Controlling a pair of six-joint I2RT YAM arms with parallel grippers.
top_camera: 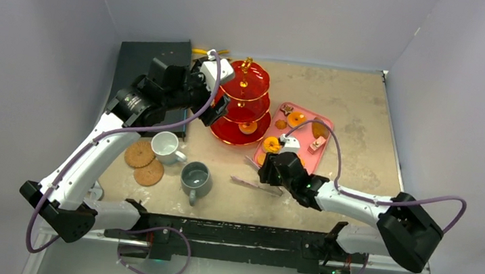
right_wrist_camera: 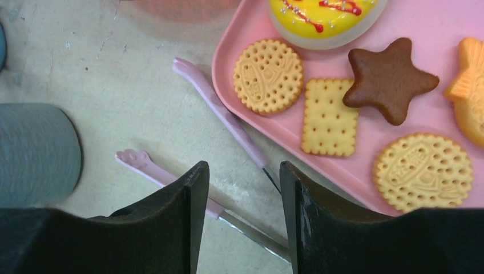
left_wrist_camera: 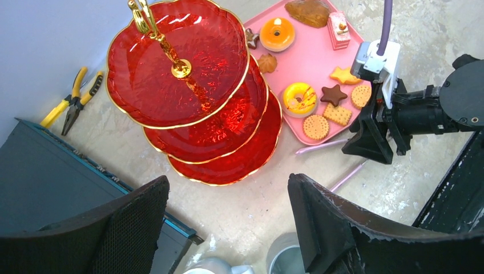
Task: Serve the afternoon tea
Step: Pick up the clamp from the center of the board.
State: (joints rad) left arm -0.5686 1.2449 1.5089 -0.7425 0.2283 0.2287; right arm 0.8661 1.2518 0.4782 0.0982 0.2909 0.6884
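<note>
Right hand [right_wrist_camera: 242, 166]: nearest our wrist lens. Fingers apart, closing, nothing gripped. It hovers over the worktop [right_wrist_camera: 114, 68] at the near edge of the pink tray [right_wrist_camera: 399, 34].
Utensils: two pink-handled utensils. One [right_wrist_camera: 220, 111] lies along the tray edge, touching it. The other [right_wrist_camera: 142, 162] runs under the right hand's left finger; we can't tell if they touch.
Left hand [left_wrist_camera: 228, 180]: released, fingers wide, holding nothing. It sits high on the stand's left side, looking down on it.
Stand: red three-tier stand [left_wrist_camera: 194, 45] is upright on the worktop, between the dark slab [left_wrist_camera: 45, 171] and the tray. In the top view we see one small orange piece [top_camera: 248, 127] on the bottom tier.
Tray load: round biscuit [right_wrist_camera: 268, 76], rectangular cracker [right_wrist_camera: 329, 117], brown star [right_wrist_camera: 390, 80], second round biscuit [right_wrist_camera: 422, 170], yellow-iced donut [right_wrist_camera: 325, 17], orange donut [left_wrist_camera: 277, 34] and brown pastry [left_wrist_camera: 308, 11]. All lie flat on the tray.
Mugs: white mug [top_camera: 165, 146] and grey mug [top_camera: 195, 176] are upright on the worktop, left of the right hand.
Coasters: two cork coasters [top_camera: 139, 154], the second [top_camera: 149, 172] touching the first, lie just left of the white mug.
Other: yellow-handled pliers [left_wrist_camera: 74, 100] lie by the back wall, behind the stand.
</note>
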